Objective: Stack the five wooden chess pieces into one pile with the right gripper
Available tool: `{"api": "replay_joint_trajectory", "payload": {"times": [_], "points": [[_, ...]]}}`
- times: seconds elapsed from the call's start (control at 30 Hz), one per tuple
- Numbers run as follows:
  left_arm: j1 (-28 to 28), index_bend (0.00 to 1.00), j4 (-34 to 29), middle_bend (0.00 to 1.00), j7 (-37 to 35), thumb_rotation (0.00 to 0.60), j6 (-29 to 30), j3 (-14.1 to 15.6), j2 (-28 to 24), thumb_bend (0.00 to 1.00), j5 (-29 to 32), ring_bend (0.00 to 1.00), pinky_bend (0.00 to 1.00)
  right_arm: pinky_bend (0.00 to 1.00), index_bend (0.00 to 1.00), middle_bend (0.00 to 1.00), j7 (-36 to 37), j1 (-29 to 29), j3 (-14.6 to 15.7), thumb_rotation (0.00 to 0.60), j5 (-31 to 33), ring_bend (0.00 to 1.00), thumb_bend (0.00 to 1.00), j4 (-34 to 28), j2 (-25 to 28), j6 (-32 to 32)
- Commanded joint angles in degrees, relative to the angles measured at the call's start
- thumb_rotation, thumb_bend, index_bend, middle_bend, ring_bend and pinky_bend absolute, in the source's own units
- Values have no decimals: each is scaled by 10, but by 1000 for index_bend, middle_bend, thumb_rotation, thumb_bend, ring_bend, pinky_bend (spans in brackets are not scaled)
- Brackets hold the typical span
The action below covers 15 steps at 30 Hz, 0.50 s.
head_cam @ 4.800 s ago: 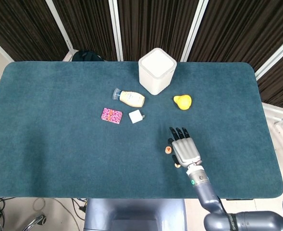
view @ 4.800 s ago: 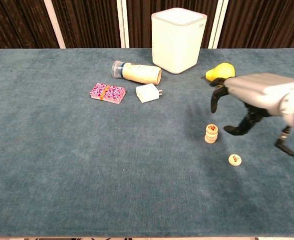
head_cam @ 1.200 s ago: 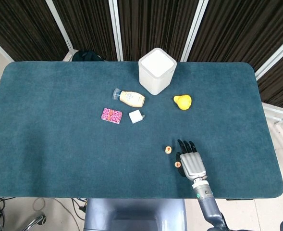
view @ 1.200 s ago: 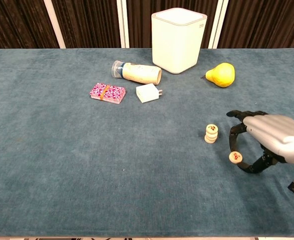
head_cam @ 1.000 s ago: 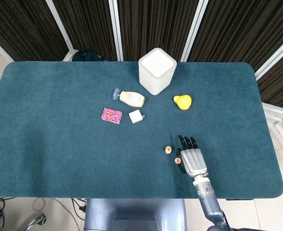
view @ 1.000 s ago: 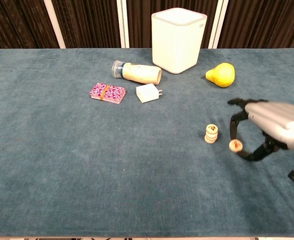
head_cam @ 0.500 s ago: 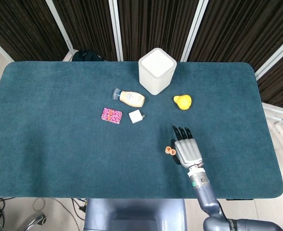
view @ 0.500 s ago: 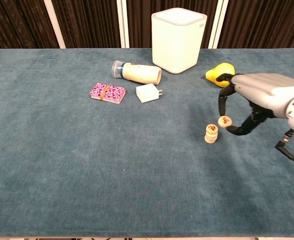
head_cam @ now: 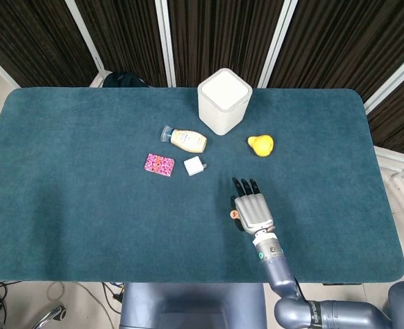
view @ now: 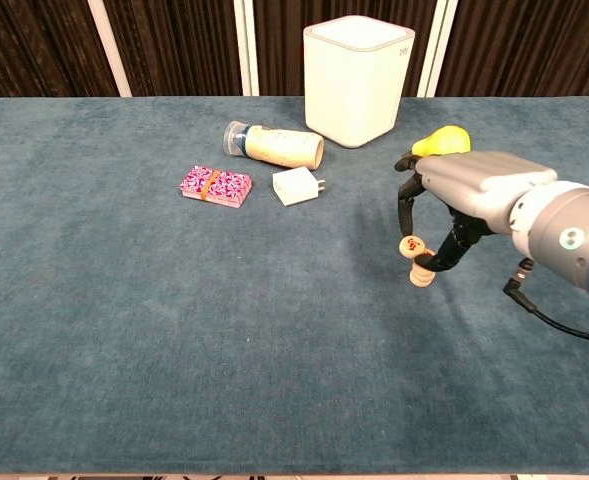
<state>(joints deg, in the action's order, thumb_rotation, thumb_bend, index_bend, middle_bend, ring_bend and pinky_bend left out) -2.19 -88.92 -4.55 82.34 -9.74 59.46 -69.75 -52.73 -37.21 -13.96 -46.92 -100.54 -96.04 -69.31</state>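
Note:
My right hand [view: 452, 205] hovers over the pile of wooden chess pieces [view: 420, 273] on the blue table and pinches one round wooden chess piece [view: 411, 245] with a red mark between thumb and a finger, just above the pile's top. In the head view the right hand [head_cam: 252, 209] covers the pile; the held piece's round face shows at its left. Whether the held piece touches the pile I cannot tell. The left hand shows in neither view.
Behind the right hand lie a yellow pear [view: 440, 141] and a white square container [view: 358, 79]. Further left are a lying bottle [view: 273, 145], a white charger [view: 297, 186] and a pink card pack [view: 215, 186]. The table's near edge [head_cam: 188, 279] runs well clear of the hand.
The right hand picked the loose piece off the cloth near the front, lifted it and carried it left and away to just above the pile.

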Motion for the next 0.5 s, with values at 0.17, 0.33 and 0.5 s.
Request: {"api": "replay_joint_trajectory", "payload": {"times": [0.17, 0.33, 0.5], "points": [[0, 55, 1, 0, 0, 600, -1, 0, 0, 153, 0, 0, 88, 0, 523, 0, -8, -12, -2, 600, 18, 0, 365, 10, -3, -3], [0, 55, 0, 0, 1, 600, 0, 0, 0, 153, 0, 0, 88, 0, 523, 0, -8, -18, 0, 600, 29, 0, 365, 12, 2, -6], [0, 56, 0, 0, 3, 600, 0, 0, 1, 153, 0, 0, 88, 0, 523, 0, -4, -23, 5, 600, 33, 0, 365, 13, 5, -7]]}}
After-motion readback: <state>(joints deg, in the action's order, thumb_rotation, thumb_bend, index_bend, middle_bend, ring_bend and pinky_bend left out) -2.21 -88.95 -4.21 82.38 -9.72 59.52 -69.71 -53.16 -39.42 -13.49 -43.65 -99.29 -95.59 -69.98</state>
